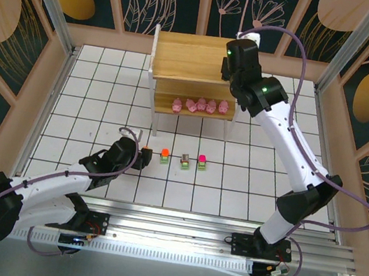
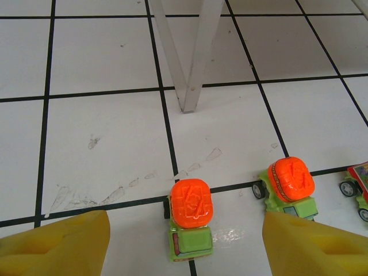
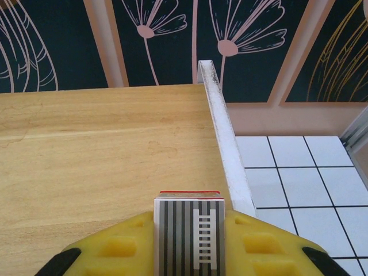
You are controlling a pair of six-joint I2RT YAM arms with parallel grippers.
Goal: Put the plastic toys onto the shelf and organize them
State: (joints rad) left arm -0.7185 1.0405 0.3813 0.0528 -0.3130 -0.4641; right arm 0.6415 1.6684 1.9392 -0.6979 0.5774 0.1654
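From above, the shelf (image 1: 184, 56) stands at the far middle of the white tiled worktop (image 1: 92, 94). Five pink pigs (image 1: 201, 104) sit in a row on its lower tier. In front of the shelf, four green toys stand in a line on the worktop: a first orange-topped toy (image 1: 147, 150), a second orange-topped toy (image 1: 164, 156), a grey-brown-topped toy (image 1: 185, 161) and a magenta-topped toy (image 1: 202, 161). The left gripper (image 1: 143, 156) is low at the left end of that line, right at the first orange-topped toy. The right arm (image 1: 289, 148) reaches over the right end of the shelf's top board.

Looking along the left wrist, the yellow fingertips (image 2: 57, 241) stand well apart. The first orange-topped toy sits on the worktop between them, clear of both pads. The second orange-topped toy stands just to its right. The grey-brown-topped toy is cut off at the right edge. A white shelf leg (image 2: 192, 63) rises beyond them.

Looking along the right wrist, the right gripper (image 3: 188, 253) is clamped on a striped-topped toy (image 3: 188, 230) with a small ladder mark on it. It holds the toy over the top board near the white frame rail (image 3: 224, 144) on the right. I can't tell whether the toy touches the wood.
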